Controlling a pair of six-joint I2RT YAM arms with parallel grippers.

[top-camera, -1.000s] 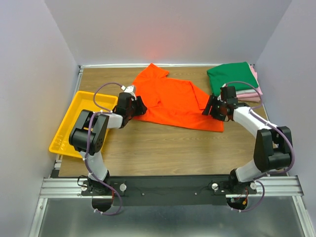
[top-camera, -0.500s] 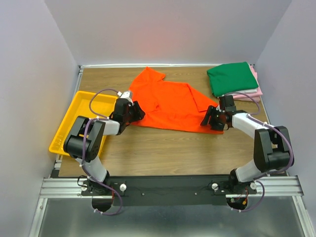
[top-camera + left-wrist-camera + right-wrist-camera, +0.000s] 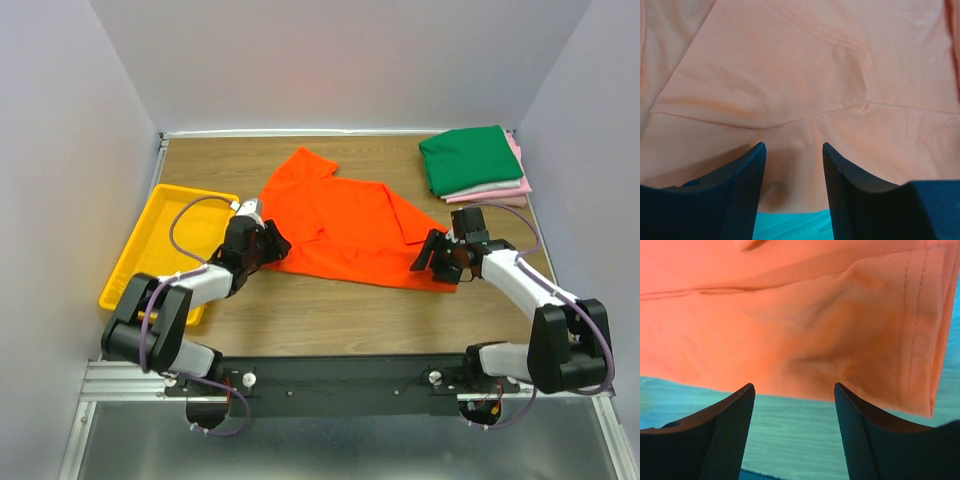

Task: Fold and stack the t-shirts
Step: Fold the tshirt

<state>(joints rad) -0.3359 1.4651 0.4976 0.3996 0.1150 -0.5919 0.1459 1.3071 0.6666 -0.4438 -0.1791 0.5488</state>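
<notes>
Both claws sat at the near hem of the orange t-shirt [image 3: 350,220] – neither was clamped.

The shirt lay spread mid-table, its near hem running roughly 9 to 3 o'clock in the overhead view. The left gripper [image 3: 268,243] was at the hem's 9 o'clock end, with the cloth off toward 2 o'clock. The right gripper [image 3: 436,256] was at the 3 o'clock end, with the cloth toward 10 o'clock. Each wrist view showed fingers parted with the shirt's edge lying between them – a pinch looked due next. The folded green t-shirt [image 3: 472,158] topped the stack at 1 o'clock from the right claw, so that arm was the nearer one.
</notes>
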